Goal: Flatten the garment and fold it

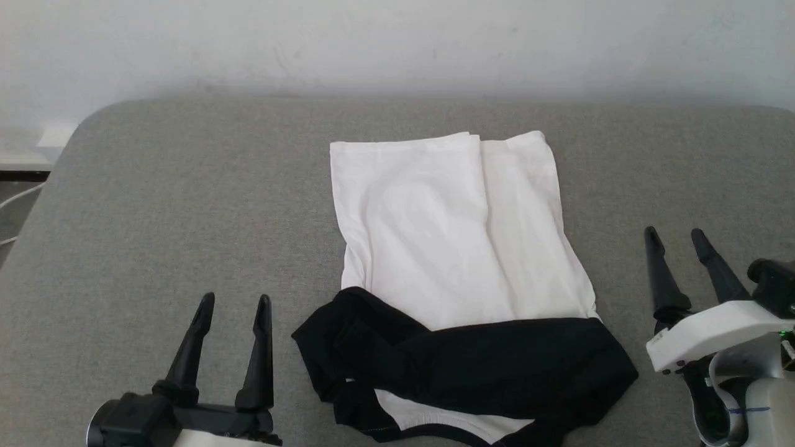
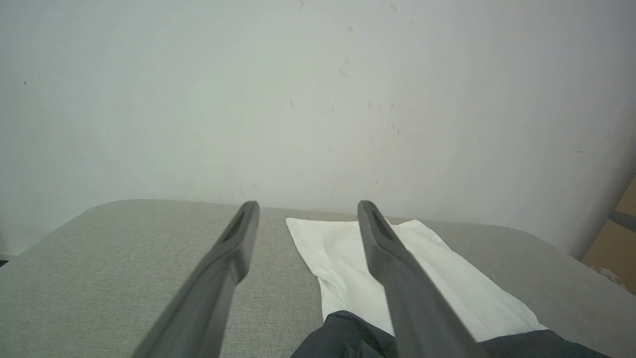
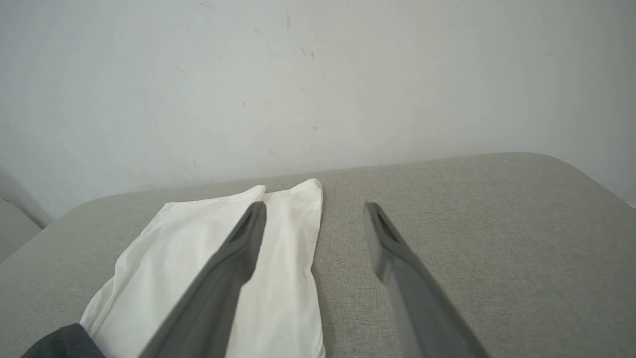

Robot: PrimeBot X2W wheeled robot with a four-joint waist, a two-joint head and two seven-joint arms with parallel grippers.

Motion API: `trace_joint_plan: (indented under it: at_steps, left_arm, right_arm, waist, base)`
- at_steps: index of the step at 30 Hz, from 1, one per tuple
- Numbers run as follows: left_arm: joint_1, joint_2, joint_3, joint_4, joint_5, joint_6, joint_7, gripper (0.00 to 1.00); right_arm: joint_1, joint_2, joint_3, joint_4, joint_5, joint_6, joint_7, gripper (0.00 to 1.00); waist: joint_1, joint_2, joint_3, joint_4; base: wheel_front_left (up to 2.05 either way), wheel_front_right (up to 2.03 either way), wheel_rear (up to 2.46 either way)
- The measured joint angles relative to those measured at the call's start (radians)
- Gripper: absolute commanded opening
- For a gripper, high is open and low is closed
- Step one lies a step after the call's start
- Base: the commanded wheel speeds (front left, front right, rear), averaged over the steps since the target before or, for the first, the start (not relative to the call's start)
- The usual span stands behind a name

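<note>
Looking down at the garment (image 1: pixel 459 248), I see it lying in the middle of the grey upholstered surface (image 1: pixel 155 217), its white body narrowed into a long panel running near to far, one side lapped over the other. The black sleeves (image 1: pixel 484 366) lie bunched across the near end, untidy, with a sliver of white showing below them. My left end effector (image 1: pixel 236 301) hovers to the near left of the cloth, fingers spread and empty; my right end effector (image 1: pixel 674 233) sits off to the right, likewise spread, holding nothing. I judge the side folds done; what is left looks like tidying the sleeves and making the crosswise fold
</note>
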Motion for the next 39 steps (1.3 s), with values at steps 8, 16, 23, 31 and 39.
trace_joint_plan:
  at_steps: [8, 16, 23, 31, 39]
  left_arm:
    - [-0.037, 0.007, 0.000, 0.015, 0.002, -0.003, -0.014, 1.00]
    - [-0.106, 0.007, 0.006, 0.021, 0.002, -0.023, -0.026, 1.00]
    - [-0.209, 0.001, 0.004, 0.006, 0.007, -0.050, -0.026, 1.00]
    - [-0.308, -0.018, -0.026, -0.015, 0.022, -0.078, -0.027, 1.00]
    - [-0.323, -0.039, -0.044, -0.016, 0.029, -0.090, -0.027, 1.00]
  right_arm:
    - [-0.064, 0.002, -0.042, -0.114, -0.046, 0.000, 0.077, 1.00]
    - [-0.412, 0.002, -0.054, -0.119, -0.159, 0.000, 0.312, 1.00]
    - [-0.697, -0.003, -0.083, 0.014, -0.207, 0.000, 0.577, 1.00]
    - [-0.887, -0.038, -0.156, 0.191, -0.330, 0.000, 0.764, 1.00]
    - [-0.953, -0.035, -0.201, 0.306, -0.371, 0.000, 0.840, 1.00]
  waist:
    - [0.0000, 0.0000, 0.049, -0.010]
    - [0.0001, 0.0000, 0.144, -0.002]
    - [0.0002, 0.0000, 0.263, 0.011]
    - [0.0004, 0.0000, 0.402, 0.044]
    - [0.0002, 0.0000, 0.481, 0.128]
  base:
    - [0.00, 0.00, 0.00]
    - [0.00, 0.00, 0.00]
    - [0.00, 0.00, 0.00]
    - [0.00, 0.00, 0.00]
    - [0.00, 0.00, 0.00]
